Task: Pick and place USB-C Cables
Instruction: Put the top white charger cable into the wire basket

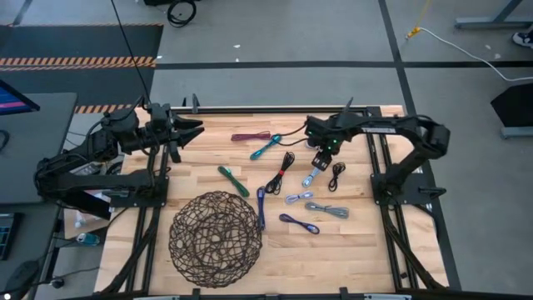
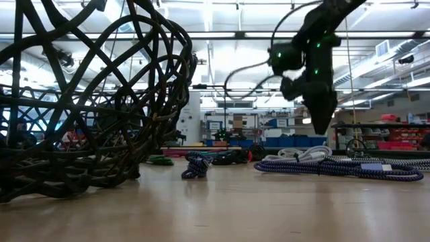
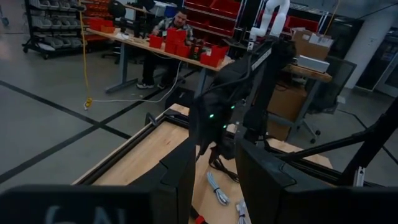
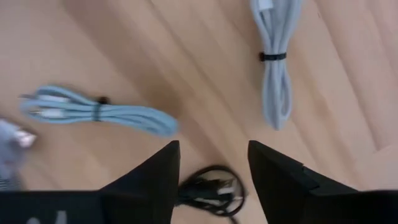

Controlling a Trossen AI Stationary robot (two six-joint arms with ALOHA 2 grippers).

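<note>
The right gripper [image 1: 320, 162] is hovering over the table [image 1: 366, 242], well beyond the basket [image 1: 216, 239], fingers parted and holding nothing, with a black cable [image 4: 210, 190] lying between them. The other cables are lying spread beside the basket; none looks to be inside. The left gripper [image 1: 188, 133] is waiting at the table's far left corner, fingers partly open and empty. Risk: a light-blue cable [image 4: 99, 112] and a grey cable [image 4: 275, 59] lie close, so an off-centre descent could snag or push a neighbour.

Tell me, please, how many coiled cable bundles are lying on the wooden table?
10, none visibly in the basket: maroon, teal, green, red-black, black, light blue, dark blue, pale grey, grey, purple.
</note>
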